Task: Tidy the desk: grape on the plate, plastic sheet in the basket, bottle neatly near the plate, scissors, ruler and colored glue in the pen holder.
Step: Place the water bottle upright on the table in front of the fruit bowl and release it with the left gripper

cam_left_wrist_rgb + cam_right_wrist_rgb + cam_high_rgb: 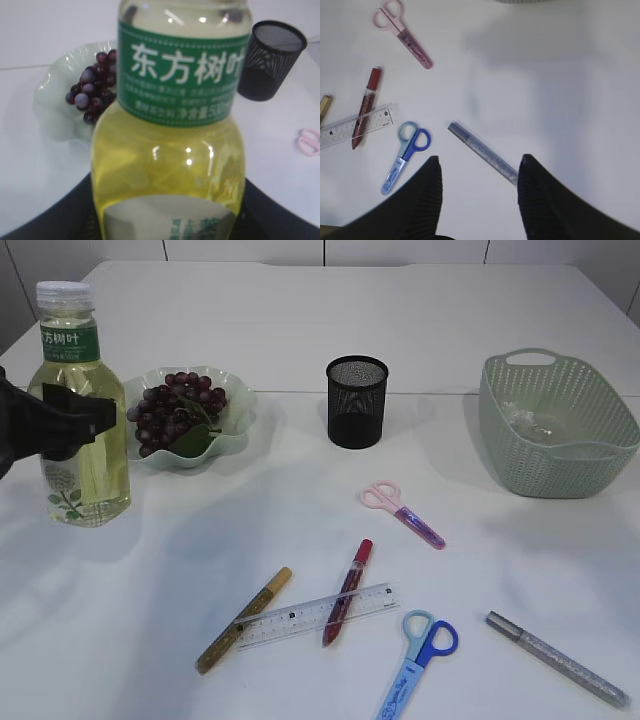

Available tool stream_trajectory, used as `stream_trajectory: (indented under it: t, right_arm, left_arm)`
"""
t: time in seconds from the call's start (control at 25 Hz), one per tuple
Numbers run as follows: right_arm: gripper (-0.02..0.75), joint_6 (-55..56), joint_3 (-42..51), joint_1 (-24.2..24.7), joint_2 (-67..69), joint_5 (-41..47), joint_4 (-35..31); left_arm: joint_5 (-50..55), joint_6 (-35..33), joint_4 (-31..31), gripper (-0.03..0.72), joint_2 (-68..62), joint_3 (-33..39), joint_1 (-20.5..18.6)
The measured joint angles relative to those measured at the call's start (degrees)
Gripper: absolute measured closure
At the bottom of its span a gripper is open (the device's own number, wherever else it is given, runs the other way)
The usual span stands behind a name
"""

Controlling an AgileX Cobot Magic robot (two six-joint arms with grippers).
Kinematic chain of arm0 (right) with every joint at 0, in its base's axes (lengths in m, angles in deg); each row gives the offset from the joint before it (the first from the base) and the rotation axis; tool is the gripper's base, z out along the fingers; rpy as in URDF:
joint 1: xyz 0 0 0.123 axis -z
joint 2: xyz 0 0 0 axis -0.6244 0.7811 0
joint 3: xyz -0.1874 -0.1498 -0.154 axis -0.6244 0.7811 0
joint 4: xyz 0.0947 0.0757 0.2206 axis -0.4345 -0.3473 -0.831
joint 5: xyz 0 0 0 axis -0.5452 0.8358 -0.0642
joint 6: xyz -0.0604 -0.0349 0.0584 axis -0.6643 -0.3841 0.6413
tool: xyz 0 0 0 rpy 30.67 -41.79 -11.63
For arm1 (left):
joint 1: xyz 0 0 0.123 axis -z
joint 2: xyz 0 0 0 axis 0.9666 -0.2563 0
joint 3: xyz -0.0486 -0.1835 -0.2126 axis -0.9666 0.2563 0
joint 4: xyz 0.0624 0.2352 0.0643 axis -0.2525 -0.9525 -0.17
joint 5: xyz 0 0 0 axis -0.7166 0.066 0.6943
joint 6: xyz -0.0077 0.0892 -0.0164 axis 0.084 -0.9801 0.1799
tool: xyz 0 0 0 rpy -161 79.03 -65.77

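A clear plastic bottle of yellow liquid (78, 410), its green label reading "东方树叶", hangs upright in the air left of the pale green scalloped plate (232, 435) of dark grapes (178, 412), clasped by the black left gripper (62, 422). Right of the plate sit a black mesh pen holder (356, 401), pink scissors (402, 512), a red glue pen (347, 592) across a clear ruler (315, 616), and a green basket (556, 425). The right gripper (479, 187) hangs spread above a silver glitter pen (483, 152).

Bare table (520, 550) right of scissors (402, 509)
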Motion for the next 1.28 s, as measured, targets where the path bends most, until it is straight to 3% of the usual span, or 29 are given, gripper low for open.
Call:
stream_trajectory:
  t: [0.32, 0.48, 0.8, 1.0, 1.28]
  right_arm:
    - [0.340, 0.00, 0.00, 0.00, 0.00, 0.00, 2.39]
    - [0.339, -0.05, 0.00, 0.00, 0.00, 0.00, 3.71]
    - [0.340, -0.05, 0.00, 0.00, 0.00, 0.00, 5.84]
    - [0.340, -0.14, 0.00, 0.00, 0.00, 0.00, 5.84]
    - [0.339, -0.60, 0.00, 0.00, 0.00, 0.00, 5.84]
  left_arm:
    - [-11.64, -7.73, 4.89, 0.288, 0.00, 2.10, -2.57]
    - [-17.05, -8.57, 5.44, 0.288, -1.24, 2.57, -3.24]
    - [-38.11, -10.01, 10.52, 0.288, -10.70, 9.58, -3.24]
    - [-46.51, -10.22, 11.37, 0.288, -18.15, 9.60, -3.24]
    - [-49.00, -10.31, 11.76, 0.288, -25.48, 9.60, -3.24]
